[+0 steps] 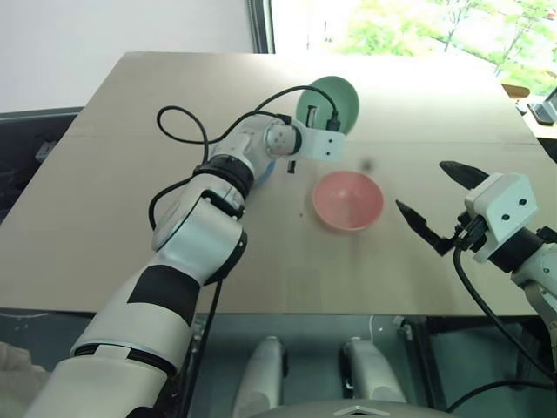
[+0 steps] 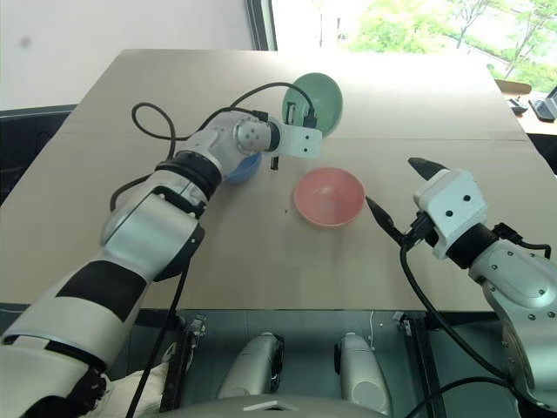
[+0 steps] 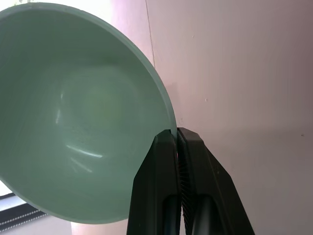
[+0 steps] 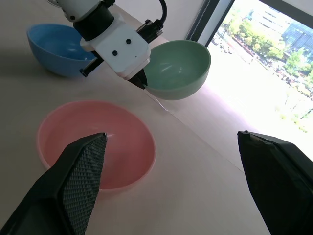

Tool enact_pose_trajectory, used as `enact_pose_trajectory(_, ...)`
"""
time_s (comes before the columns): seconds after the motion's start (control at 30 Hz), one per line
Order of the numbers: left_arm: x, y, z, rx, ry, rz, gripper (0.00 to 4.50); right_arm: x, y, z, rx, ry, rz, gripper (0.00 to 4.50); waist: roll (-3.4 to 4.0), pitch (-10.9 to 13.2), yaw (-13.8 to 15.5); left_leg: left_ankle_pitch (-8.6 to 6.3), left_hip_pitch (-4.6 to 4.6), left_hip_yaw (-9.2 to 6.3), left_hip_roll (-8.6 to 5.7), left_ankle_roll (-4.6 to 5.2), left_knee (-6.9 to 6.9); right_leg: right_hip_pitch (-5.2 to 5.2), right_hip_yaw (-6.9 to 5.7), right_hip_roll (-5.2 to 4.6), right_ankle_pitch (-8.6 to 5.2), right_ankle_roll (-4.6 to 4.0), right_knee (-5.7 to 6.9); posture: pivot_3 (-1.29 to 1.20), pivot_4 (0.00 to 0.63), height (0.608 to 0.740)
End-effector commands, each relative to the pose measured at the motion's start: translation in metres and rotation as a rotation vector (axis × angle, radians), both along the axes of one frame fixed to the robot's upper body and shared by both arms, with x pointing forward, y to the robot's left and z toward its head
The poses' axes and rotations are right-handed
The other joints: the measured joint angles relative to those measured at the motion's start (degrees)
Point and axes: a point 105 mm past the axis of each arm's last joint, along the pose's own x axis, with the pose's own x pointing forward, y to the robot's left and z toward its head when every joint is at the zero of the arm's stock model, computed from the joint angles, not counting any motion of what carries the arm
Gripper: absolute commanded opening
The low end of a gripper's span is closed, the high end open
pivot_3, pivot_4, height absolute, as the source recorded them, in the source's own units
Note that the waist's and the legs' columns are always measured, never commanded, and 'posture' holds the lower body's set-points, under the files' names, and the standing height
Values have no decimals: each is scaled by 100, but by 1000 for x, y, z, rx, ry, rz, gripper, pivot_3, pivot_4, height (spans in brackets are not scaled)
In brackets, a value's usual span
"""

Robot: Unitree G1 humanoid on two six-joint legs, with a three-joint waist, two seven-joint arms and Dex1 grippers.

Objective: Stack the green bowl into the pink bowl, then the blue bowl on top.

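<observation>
No writing on anything I see. My left gripper (image 3: 177,134) pinches the green bowl (image 1: 329,103) rim; right gripper (image 1: 433,202) fingers spread, empty. Blue bowl (image 4: 54,46) half-hidden behind my arm, pink bowl (image 1: 348,199) sits clear on the table (image 1: 104,192).

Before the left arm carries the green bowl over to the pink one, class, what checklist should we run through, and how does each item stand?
1. Left gripper shut on the rim of the green bowl: ok.
2. Green bowl lifted off the table: ok, tilted in the right wrist view, with a gap beneath it.
3. Pink bowl upright, open side up, nothing inside: ok.
4. Path from green bowl to pink bowl free: ok.
5. Right gripper open and beside the pink bowl, not over it: ok.
6. Blue bowl upright, waiting behind the left arm: ok.
</observation>
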Motion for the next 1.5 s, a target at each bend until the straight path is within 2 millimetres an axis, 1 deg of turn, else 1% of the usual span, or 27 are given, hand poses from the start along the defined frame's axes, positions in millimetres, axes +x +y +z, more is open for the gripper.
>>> enact_pose_trajectory(0.03,-26,-20,45,-147,-40,-255,67,-5,-8,10,-15,-46,-41,4500,0,0,2,0,-2,0,1,0,0,-2,0,0,0,0,0,0,150,740)
enact_pose_trajectory(0.07,-37,-21,46,-165,-20,-337,67,-5,-11,10,-17,-44,-51,4500,1,0,4,0,-2,0,1,0,0,-2,-1,0,0,0,0,0,150,740)
enact_pose_trajectory(0.13,-56,-16,44,-176,-1,-477,67,-6,-19,10,-27,-36,-86,4500,4,-2,7,1,-2,1,1,-1,-1,-2,-1,-2,0,-1,0,0,150,740)
enact_pose_trajectory(0.23,-82,5,29,-117,103,-609,67,-6,-30,9,-45,-27,-132,4500,5,-3,-8,1,3,5,1,-1,1,1,3,-5,1,-1,1,0,150,740)
enact_pose_trajectory(0.3,-92,12,25,-96,154,-647,67,-5,-34,9,-51,-23,-145,4500,5,-2,-26,1,19,17,3,-1,-1,5,18,-2,0,-2,16,0,150,740)
enact_pose_trajectory(0.4,-99,17,22,-90,225,-656,67,-3,-35,9,-48,-21,-147,4500,5,-2,-4,1,22,14,4,0,9,5,15,1,0,-2,30,0,150,740)
enact_pose_trajectory(0.47,-105,14,17,-104,255,-680,636,0,-33,8,-46,-18,-144,4500,5,-3,16,1,21,11,2,0,16,11,13,0,0,-2,31,0,150,740)
enact_pose_trajectory(0.53,-111,6,15,-145,274,-701,1110,2,-33,7,-49,-16,-140,4500,4,-3,19,0,29,11,0,1,19,26,14,-2,0,-1,27,0,150,740)
enact_pose_trajectory(0.63,-115,-5,18,-194,259,-715,2136,2,-32,6,-51,-13,-135,4500,4,-3,11,0,37,12,1,1,18,29,15,-2,0,-1,29,0,150,740)
enact_pose_trajectory(0.67,-116,-6,19,-201,256,-710,2677,2,-32,6,-52,-13,-133,4500,4,-3,6,0,37,11,2,1,18,28,15,0,0,-2,30,0,150,740)
enact_pose_trajectory(0.7,-115,-4,21,-214,250,-696,2896,2,-32,6,-54,-11,-131,4500,4,-3,-4,0,37,10,3,1,18,27,14,1,0,-2,31,0,150,740)
enact_pose_trajectory(0.8,-102,5,36,-272,220,-581,2896,1,-31,4,-62,-5,-117,4500,5,-4,-35,0,43,16,4,1,16,28,23,4,0,-2,33,0,150,740)
enact_pose_trajectory(0.87,-85,20,46,-304,194,-420,2896,-1,-25,2,-62,-1,-80,4500,5,-4,-40,0,49,19,6,1,15,28,27,6,0,-1,36,0,150,740)
enact_pose_trajectory(0.9,-77,31,49,-303,185,-324,2896,-2,-20,1,-62,1,-54,4500,5,-4,-42,0,50,19,7,1,16,28,28,9,0,-1,36,0,150,740)
enact_pose_trajectory(0.97,-67,51,52,-297,179,-178,2896,-3,-12,-1,-59,3,-10,4500,6,-4,-42,0,53,20,8,1,14,28,30,11,0,-1,37,0,150,740)
enact_pose_trajectory(1.07,-67,88,47,-270,224,16,2896,-2,0,-3,-42,11,69,4500,6,-4,-42,0,50,20,9,1,13,27,28,11,-1,-1,35,0,150,740)
enact_pose_trajectory(1.17,-67,118,37,-218,234,207,2896,4,7,-4,-35,13,117,4500,6,-4,-33,0,52,26,10,1,12,27,33,11,-1,-1,35,0,150,740)
enact_pose_trajectory(1.23,-67,132,34,-185,219,301,2896,7,10,-4,-37,14,144,4500,5,-3,-5,0,52,26,11,1,12,27,31,11,-1,-1,35,0,150,740)
enact_pose_trajectory(1.3,-70,141,28,-142,215,356,2896,12,12,-4,-35,14,168,4500,4,-3,12,0,49,20,11,1,13,27,24,11,-1,-1,34,0,150,740)
enact_pose_trajectory(1.37,-72,144,20,-117,224,391,2896,14,15,-4,-37,14,190,4500,4,-3,15,0,48,22,10,1,13,27,27,9,-1,-1,33,0,150,740)
enact_pose_trajectory(1.5,-76,139,4,-89,232,387,2896,19,19,-5,-46,17,223,4500,4,-3,3,0,49,22,12,1,13,27,26,9,-1,-1,34,0,150,740)
